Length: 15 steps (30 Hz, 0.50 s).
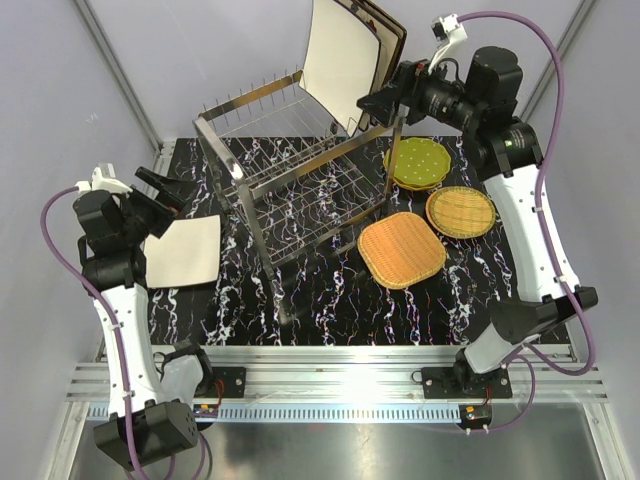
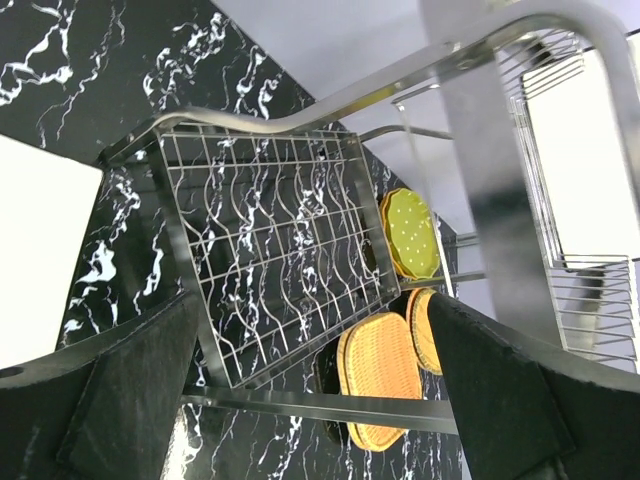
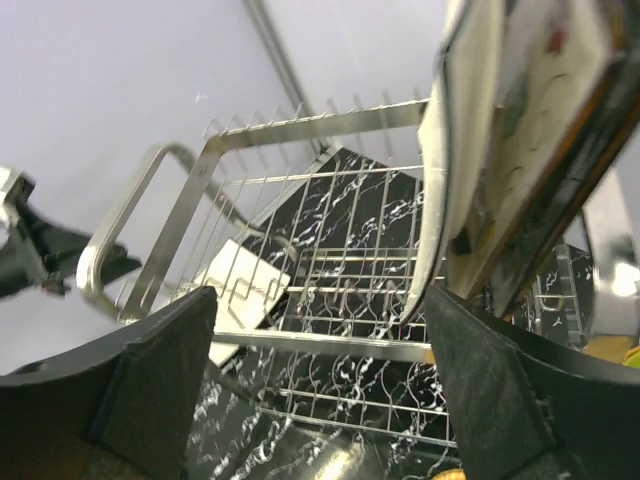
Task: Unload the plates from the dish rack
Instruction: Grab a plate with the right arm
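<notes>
From above, we saw the right end effector (image 1: 373, 107) just beside upright plates (image 1: 340, 65) in the rack (image 1: 290, 170). On the left wrist, the left end effector (image 2: 312, 320) gaped empty, with the rack ahead. On the right wrist, its fingers were spread, the plates just ahead and ungripped.

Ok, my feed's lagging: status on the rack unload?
Left gripper open, empty. Right gripper open, at the upright plates in the dish rack. Other plates on table. No obstruction seen.

A robotics lab test cell is indicated: plain grey panel walls (image 1: 220, 50) braced by an aluminium strut (image 1: 116, 70) at 11 o'clock, a slotted aluminium mounting rail (image 1: 340, 375) at 6 o'clock, and a marble-patterned mat (image 1: 320, 300) laid as the tabletop.
</notes>
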Tool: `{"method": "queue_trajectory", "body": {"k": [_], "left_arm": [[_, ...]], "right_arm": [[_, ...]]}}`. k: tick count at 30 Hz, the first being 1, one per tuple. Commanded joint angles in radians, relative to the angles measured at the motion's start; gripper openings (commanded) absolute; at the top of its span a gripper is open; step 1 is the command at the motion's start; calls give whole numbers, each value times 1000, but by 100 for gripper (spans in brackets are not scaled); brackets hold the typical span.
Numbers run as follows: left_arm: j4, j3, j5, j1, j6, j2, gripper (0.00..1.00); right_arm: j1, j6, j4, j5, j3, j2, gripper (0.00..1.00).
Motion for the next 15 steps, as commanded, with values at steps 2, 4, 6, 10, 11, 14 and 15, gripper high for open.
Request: {"method": "queue_trajectory", "body": {"k": [2, 4, 6, 10, 11, 14, 15], "left_arm": [[17, 46, 17, -5, -11, -13, 99], [20, 38, 14, -5, -14, -11, 99], [32, 28, 13, -7, -20, -17, 99], [30, 31, 8, -7, -16, -17, 99], [27, 32, 4, -5, -14, -16, 99], [29, 29, 1, -5, -11, -16, 99], [32, 29, 1, -7, -13, -16, 99]], "right_arm": [[7, 115, 53, 157, 94, 39, 89], [10, 152, 77, 167, 93, 46, 88], [12, 166, 79, 161, 110, 63, 85], [15, 221, 68, 147, 141, 98, 78], [16, 226, 65, 149, 145, 109, 75], [19, 229, 53, 178, 171, 134, 64], [21, 227, 50, 186, 188, 140, 63]]}}
